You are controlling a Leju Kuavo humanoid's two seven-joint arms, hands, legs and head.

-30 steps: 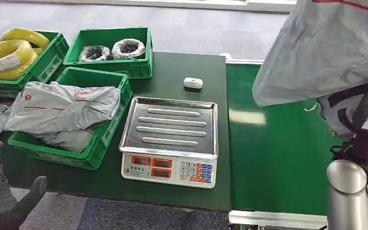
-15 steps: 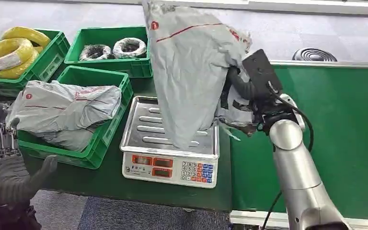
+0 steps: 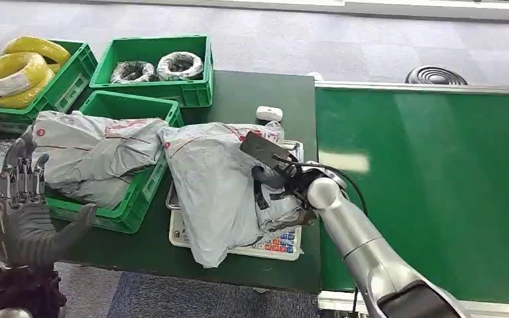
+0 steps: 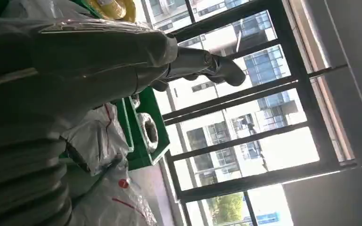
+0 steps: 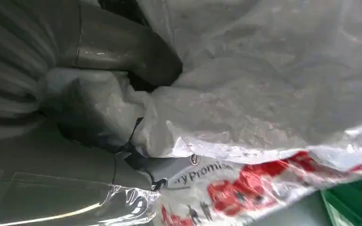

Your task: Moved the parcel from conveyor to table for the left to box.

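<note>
A grey plastic parcel (image 3: 219, 185) with red print lies across the steel scale (image 3: 275, 242) on the dark table (image 3: 238, 99), its lower end drooping over the scale's front. My right hand (image 3: 273, 179) is letting go of the parcel's right side; up close, the thumb (image 5: 122, 42) still touches the crumpled bag (image 5: 264, 94). My left hand (image 3: 23, 212) is raised at the table's near left corner, fingers spread, holding nothing; its fingers (image 4: 207, 66) point up against the windows.
A green crate (image 3: 126, 218) holding other grey parcels (image 3: 86, 156) sits just left of the scale. Two more green crates stand behind, with yellow coils (image 3: 13, 73) and wrapped rolls (image 3: 156, 66). A small white device (image 3: 269, 113) lies behind the scale. The green conveyor (image 3: 424, 185) runs along the right.
My right arm swung the parcel from high over the conveyor leftwards and down; it now lies on the scale. My left hand shifted a little at the table's left corner.
</note>
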